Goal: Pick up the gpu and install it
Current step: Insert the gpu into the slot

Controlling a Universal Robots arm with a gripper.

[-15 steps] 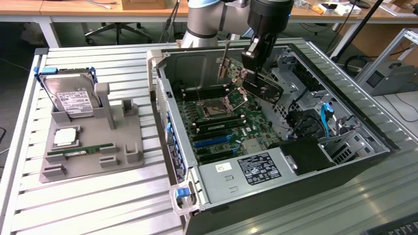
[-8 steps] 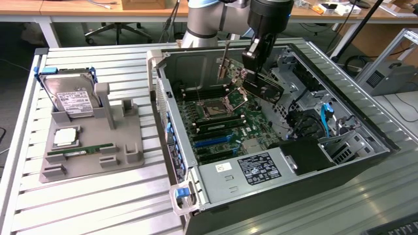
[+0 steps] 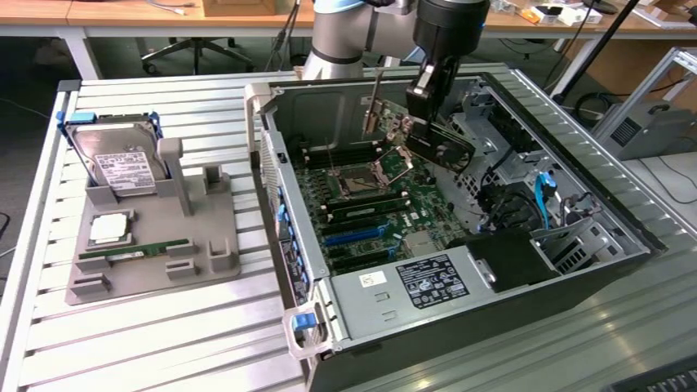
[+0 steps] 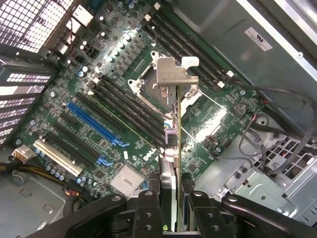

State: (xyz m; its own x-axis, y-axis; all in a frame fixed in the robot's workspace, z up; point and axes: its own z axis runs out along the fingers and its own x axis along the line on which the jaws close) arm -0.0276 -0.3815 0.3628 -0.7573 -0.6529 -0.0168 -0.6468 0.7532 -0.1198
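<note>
The tabletop (image 3: 163,327) was one of those ribbed aluminium slat jobs, with wooden desks (image 3: 109,15) and an office chair (image 3: 196,49) in the room behind it. An open computer case (image 3: 267,163) lay on its side on the slats. On the exterior view's left sat a grey holder (image 3: 207,245) with a hard drive (image 3: 120,163) propped up in it and a green memory stick (image 3: 136,249) lying flat.

From outside you got the whole layout: the arm (image 3: 338,33) reached down into the case, and the pincer (image 3: 419,106) was clamped on the graphics card (image 3: 445,145). The card hung tilted above the motherboard (image 3: 425,220), close to the processor socket (image 3: 360,181).

The wrist view had the card edge-on between the black fingers (image 4: 148,210), with its silvery bracket (image 4: 173,74) at the far end. Off to one side on the board were a long blue slot (image 4: 96,124) and a white slot (image 4: 57,158).

As for writing: a white label on the drive, a black label (image 3: 432,282) on the silver box in the case and a white sticker (image 4: 257,38) on the case wall. I couldn't read any of them.
</note>
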